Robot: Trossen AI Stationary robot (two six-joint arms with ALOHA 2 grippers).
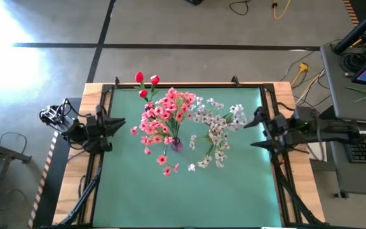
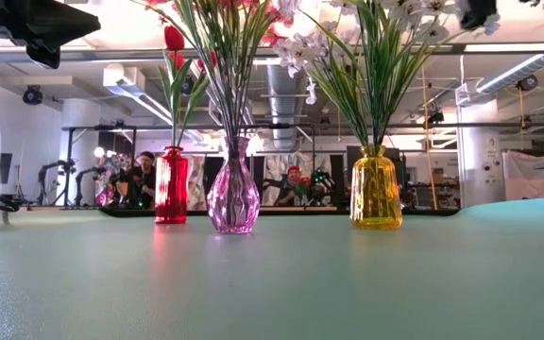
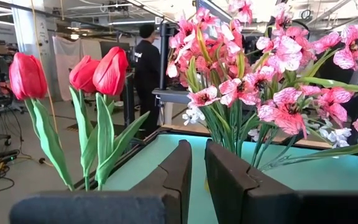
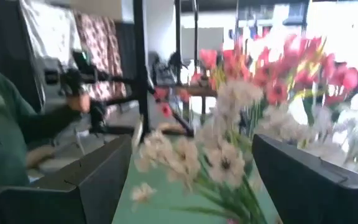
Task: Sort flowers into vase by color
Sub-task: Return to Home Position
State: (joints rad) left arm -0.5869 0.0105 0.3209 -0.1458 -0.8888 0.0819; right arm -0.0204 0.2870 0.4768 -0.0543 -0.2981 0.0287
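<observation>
Three vases stand upright on the green mat. A red vase (image 2: pixel 171 186) holds red tulips (image 1: pixel 146 81) (image 3: pixel 98 71). A pink vase (image 2: pixel 233 189) holds pink blossoms (image 1: pixel 167 116) (image 3: pixel 272 68). A yellow vase (image 2: pixel 377 189) holds white sprays (image 1: pixel 218 127) (image 4: pixel 222 155). My left gripper (image 1: pixel 121 124) (image 3: pixel 199 149) hovers left of the pink bunch, its fingers nearly together and holding nothing. My right gripper (image 1: pixel 254 129) (image 4: pixel 191 143) is wide open just right of the white sprays, at blossom height, and touches nothing that I can see.
Black rails (image 1: pixel 100 159) frame the mat's left and right sides. The near half of the mat (image 1: pixel 183 197) lies bare. A person in dark clothes (image 3: pixel 145 62) stands beyond the table, and a green sleeve (image 4: pixel 17 124) shows in the right wrist view.
</observation>
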